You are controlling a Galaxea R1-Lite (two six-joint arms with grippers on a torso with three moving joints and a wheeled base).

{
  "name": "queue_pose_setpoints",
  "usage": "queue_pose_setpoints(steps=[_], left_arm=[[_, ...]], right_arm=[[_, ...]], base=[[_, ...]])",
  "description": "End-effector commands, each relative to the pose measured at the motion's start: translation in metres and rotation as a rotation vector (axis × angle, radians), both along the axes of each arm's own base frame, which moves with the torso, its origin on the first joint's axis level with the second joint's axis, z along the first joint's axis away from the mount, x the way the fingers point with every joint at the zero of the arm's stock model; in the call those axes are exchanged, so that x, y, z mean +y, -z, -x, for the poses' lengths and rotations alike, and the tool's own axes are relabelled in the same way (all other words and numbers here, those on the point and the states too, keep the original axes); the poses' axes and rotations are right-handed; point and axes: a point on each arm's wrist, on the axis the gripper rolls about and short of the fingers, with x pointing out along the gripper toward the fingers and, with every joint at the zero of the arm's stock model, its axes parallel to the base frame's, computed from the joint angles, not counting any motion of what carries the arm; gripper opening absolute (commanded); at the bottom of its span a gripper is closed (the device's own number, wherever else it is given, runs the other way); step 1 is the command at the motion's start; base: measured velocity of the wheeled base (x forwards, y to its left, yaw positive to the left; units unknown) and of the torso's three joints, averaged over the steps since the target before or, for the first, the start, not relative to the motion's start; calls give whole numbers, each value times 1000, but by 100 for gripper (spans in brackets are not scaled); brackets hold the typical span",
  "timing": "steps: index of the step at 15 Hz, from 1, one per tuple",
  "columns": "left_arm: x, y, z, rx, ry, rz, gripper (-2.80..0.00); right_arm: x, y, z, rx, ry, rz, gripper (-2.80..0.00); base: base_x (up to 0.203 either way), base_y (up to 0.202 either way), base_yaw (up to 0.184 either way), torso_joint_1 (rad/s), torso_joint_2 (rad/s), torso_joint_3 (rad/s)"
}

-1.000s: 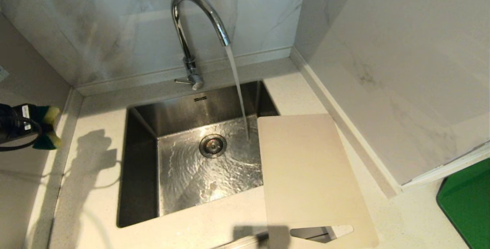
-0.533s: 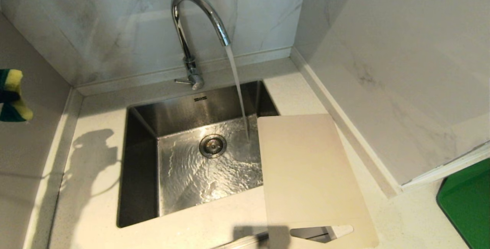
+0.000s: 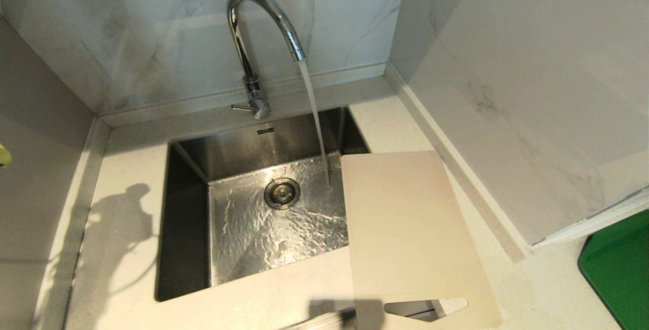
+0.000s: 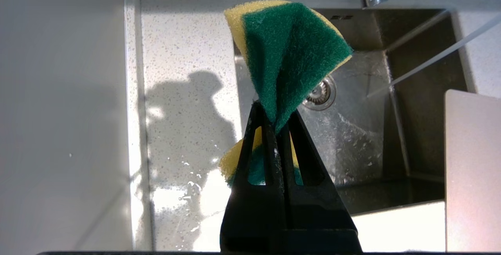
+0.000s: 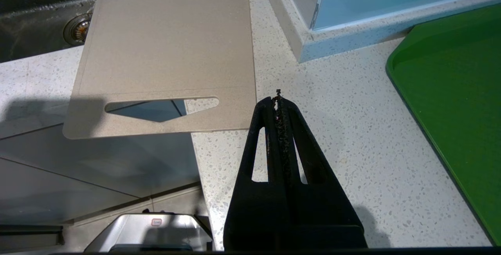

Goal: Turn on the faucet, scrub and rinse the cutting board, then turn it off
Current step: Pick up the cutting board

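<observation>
The chrome faucet (image 3: pixel 258 26) stands behind the sink, and water runs from its spout into the basin. The pale beige cutting board (image 3: pixel 410 233) lies on the counter at the sink's right, one edge over the basin and its slot handle toward me. My left gripper (image 4: pixel 276 112) is shut on a green and yellow sponge (image 4: pixel 289 51), held high over the counter left of the sink; in the head view only a yellow tip of the sponge (image 3: pixel 3 155) shows at the left edge. My right gripper (image 5: pixel 278 98) hangs shut and empty beside the cutting board's (image 5: pixel 168 43) handle end.
The steel sink (image 3: pixel 192 168) has a round drain (image 3: pixel 282 193) and rippling water on its floor. A bright green tray (image 3: pixel 621 269) lies at the far right. Marble walls close in behind and on the right. Water drops lie on the counter (image 4: pixel 184 176) left of the sink.
My left gripper with the sponge has drawn back to the left and almost out of the head view. Its shadow on the counter has shifted lower. Water keeps running.
</observation>
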Motion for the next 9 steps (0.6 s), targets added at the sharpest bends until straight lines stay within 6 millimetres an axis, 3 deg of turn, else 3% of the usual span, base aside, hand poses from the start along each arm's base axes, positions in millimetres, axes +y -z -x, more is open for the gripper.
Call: queue_pose_setpoints(steps=[1, 9], left_arm=[[-2, 9, 13, -25, 1, -4, -280], [-2, 50, 21, -55, -12, -7, -280]], right_arm=[[0, 0, 0, 0, 0, 0, -280], [0, 0, 0, 0, 0, 0, -280]], base=[[0, 0, 0, 0, 0, 0], [0, 0, 0, 0, 0, 0]])
